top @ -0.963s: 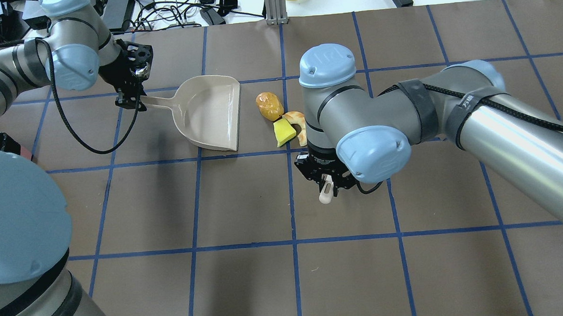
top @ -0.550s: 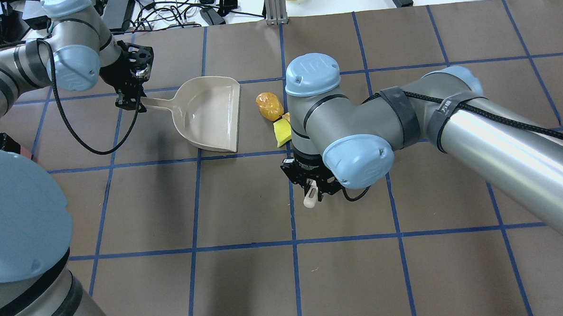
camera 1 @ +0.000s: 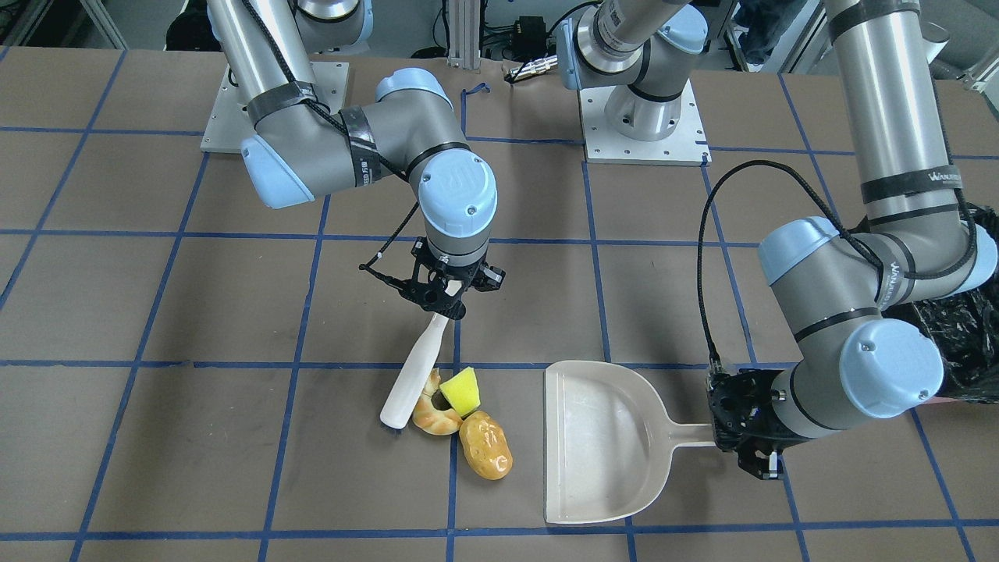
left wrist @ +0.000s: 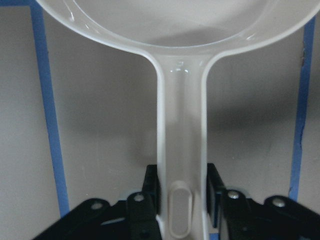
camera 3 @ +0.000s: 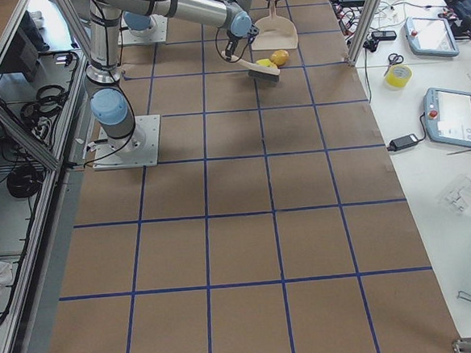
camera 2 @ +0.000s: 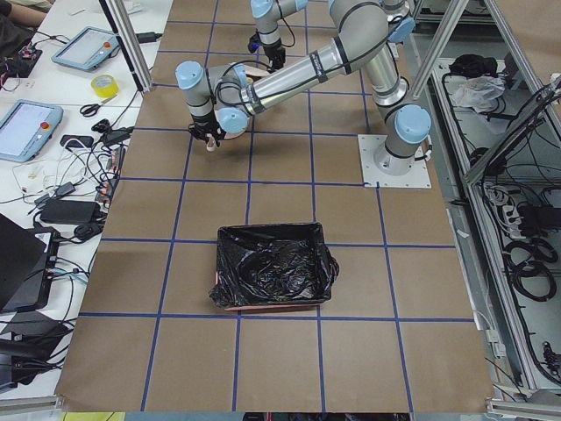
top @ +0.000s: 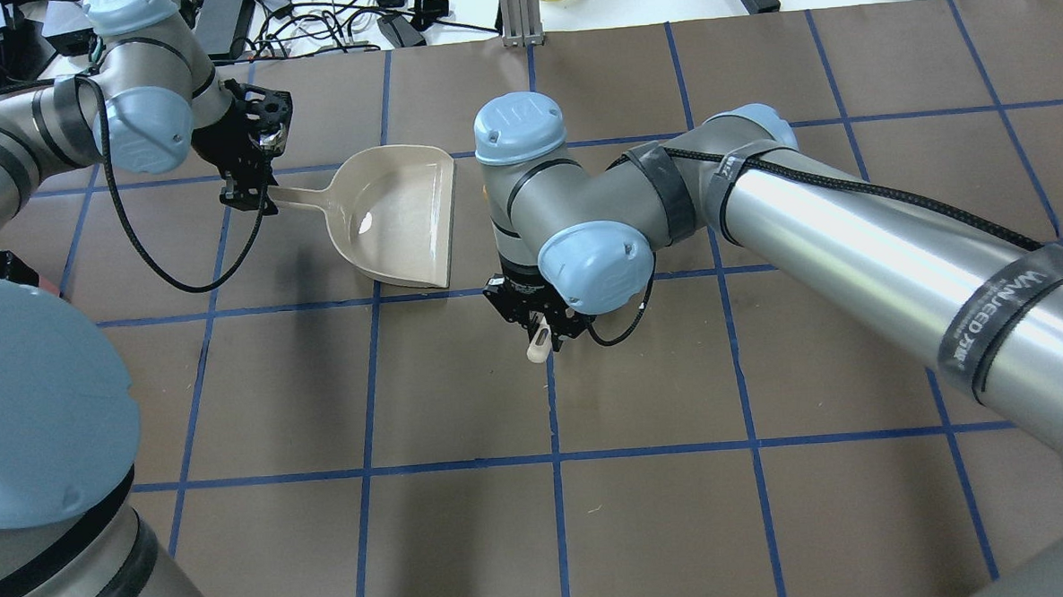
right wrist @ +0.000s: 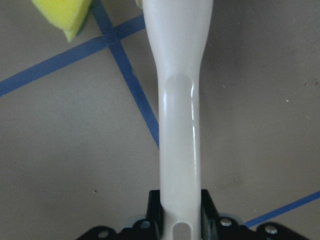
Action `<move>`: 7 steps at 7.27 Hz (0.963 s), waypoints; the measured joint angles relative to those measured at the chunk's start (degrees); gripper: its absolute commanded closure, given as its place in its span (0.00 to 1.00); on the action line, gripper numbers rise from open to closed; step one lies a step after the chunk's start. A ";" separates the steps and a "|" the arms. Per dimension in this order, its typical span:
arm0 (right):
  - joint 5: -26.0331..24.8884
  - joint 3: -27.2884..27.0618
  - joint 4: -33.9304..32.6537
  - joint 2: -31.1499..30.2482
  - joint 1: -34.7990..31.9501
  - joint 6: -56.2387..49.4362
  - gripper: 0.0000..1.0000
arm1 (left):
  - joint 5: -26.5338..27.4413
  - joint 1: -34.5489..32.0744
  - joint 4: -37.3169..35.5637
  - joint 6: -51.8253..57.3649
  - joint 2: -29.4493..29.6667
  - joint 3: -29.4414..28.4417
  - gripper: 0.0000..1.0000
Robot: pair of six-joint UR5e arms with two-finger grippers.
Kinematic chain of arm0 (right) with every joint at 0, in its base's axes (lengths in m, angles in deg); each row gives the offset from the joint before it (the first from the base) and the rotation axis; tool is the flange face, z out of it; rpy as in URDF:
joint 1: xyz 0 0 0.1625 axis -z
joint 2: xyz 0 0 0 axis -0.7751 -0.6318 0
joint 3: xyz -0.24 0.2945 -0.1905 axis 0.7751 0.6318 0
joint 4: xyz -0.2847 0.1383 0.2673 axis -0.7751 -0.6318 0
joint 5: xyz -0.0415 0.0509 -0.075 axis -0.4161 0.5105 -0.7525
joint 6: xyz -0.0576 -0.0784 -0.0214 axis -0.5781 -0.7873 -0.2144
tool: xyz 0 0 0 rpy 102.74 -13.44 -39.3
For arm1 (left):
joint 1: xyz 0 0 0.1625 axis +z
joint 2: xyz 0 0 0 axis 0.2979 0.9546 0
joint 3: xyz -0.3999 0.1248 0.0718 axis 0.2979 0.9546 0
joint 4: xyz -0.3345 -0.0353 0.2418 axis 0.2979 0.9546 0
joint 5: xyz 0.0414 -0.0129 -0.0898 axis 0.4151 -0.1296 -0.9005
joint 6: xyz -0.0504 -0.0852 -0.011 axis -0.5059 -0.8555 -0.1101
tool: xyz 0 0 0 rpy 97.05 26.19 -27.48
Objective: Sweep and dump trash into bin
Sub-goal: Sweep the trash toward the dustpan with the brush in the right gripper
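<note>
The trash lies in a tight cluster on the brown table: a golden croissant (camera 1: 434, 414), a yellow-green wedge (camera 1: 460, 392) and a glossy brown lump (camera 1: 485, 446). My right gripper (camera 1: 442, 300) is shut on the handle of a white brush (camera 1: 410, 378), whose head rests against the croissant on the side away from the dustpan. The beige dustpan (camera 1: 601, 441) lies flat, its open edge facing the trash a short gap away. On its handle (left wrist: 181, 150) my left gripper (camera 1: 745, 437) is shut. In the overhead view the right arm hides the trash. The bin (camera 2: 273, 267) stands behind the left arm.
Cables, tablets and a tape roll (camera 2: 103, 85) lie on the white bench past the table's far edge. An aluminium post (top: 519, 12) stands at that edge. Both arm bases (camera 1: 644, 117) are bolted along the robot's side of the table.
My right arm has swung left toward the dustpan with the brush, and its wrist now covers the trash in the overhead view. The left gripper and dustpan have barely moved.
</note>
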 measured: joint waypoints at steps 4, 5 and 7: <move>0.22 3.34 -0.97 2.31 -0.56 -5.07 1.00 | -0.01 -0.03 0.00 -0.06 -0.07 0.13 0.93; 0.25 4.17 -2.05 2.94 -1.01 -6.12 1.00 | -0.05 -0.03 0.00 -0.10 -0.08 0.15 0.93; 0.34 4.81 -6.28 4.89 -1.98 -7.39 1.00 | -0.08 -0.09 0.00 -0.19 -0.08 0.17 0.93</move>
